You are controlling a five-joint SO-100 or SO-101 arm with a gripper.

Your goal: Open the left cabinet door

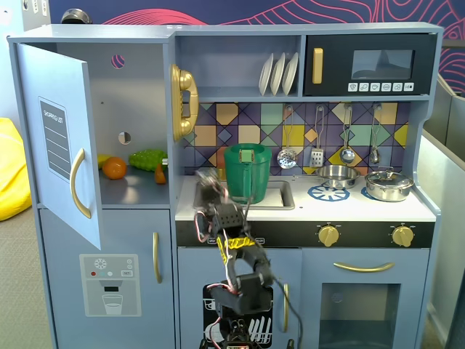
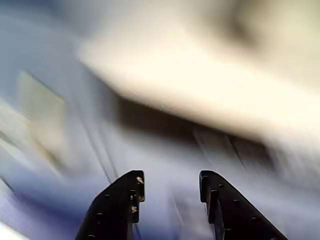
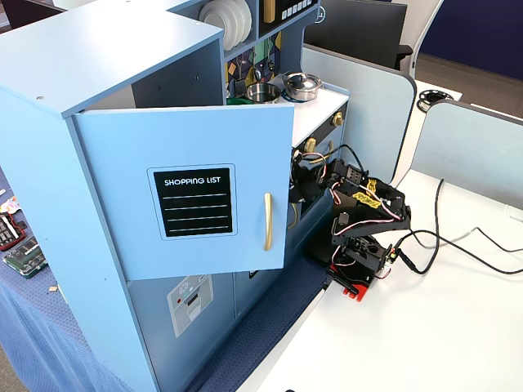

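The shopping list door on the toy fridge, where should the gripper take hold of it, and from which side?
Probably the vertical gold bar handle on the left cabinet door. It bows out from the panel, leaving a gap for a finger. Come at the door's outer face with the open gripper, jaws level across the bar.

In a fixed view you see an orange [image 1: 114, 168], a green leafy vegetable [image 1: 147, 158] and a carrot [image 1: 160, 174] lying on the shelf inside the fridge, with a gold toy telephone [image 1: 183, 102] hanging on the wall beside it. You also find a green pot [image 1: 247, 172] standing in the sink [image 1: 280, 195], three white plates [image 1: 279, 73] upright on the shelf above, and a black microwave [image 1: 370, 65] at the top right. Two steel pots [image 1: 389, 185] sit on the stove, under utensils [image 1: 332, 135] hanging on the tiled backsplash.
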